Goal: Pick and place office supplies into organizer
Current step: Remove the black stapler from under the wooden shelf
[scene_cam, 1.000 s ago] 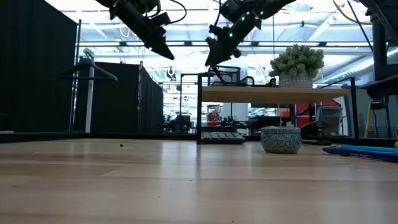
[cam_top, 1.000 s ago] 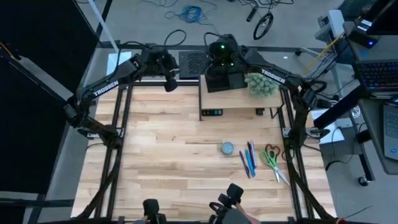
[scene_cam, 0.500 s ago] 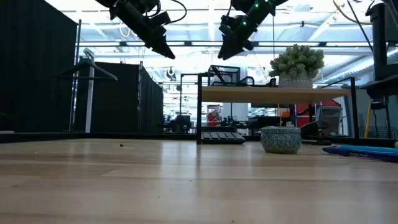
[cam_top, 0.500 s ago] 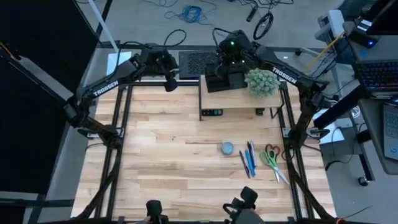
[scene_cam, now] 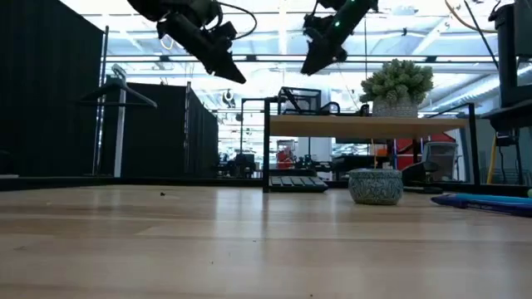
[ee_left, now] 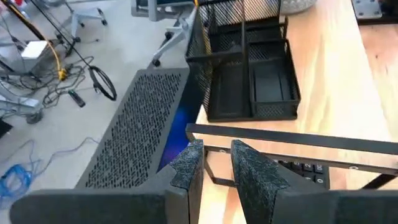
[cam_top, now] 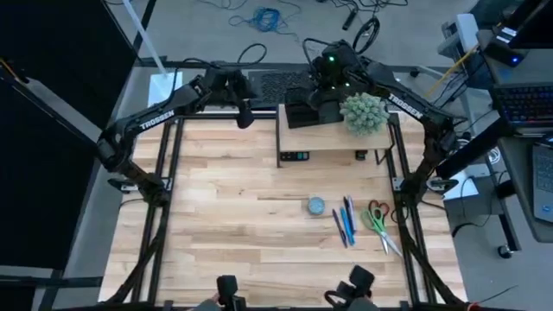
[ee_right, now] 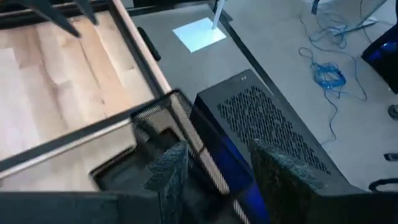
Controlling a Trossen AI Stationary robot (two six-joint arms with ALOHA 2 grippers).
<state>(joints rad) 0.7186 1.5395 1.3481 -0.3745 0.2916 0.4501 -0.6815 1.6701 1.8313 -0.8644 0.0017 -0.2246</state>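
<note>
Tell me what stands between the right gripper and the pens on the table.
The right gripper hovers over the organizer on the wooden shelf riser. The pens lie on the open table in front of it. The riser's top and the organizer sit below the gripper; otherwise nothing visible intervenes.

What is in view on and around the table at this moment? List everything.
Organizer: one, black mesh, on the wooden riser's top, empty as far as the left wrist view shows.
Wooden riser: one, light wood, at the table's far edge.
Plant ball: one, fuzzy green, on the riser beside the organizer.
Calculator: one, black, under the riser.
Small round pot: one, blue-grey, mid-table.
Pens: a few, blue and dark, right of the pot.
Scissors: two, one with red handles and one with green, right of the pens.
Left gripper: raised over the far edge, jaws slightly apart.
Right gripper: raised above the organizer, jaws apart.
</note>
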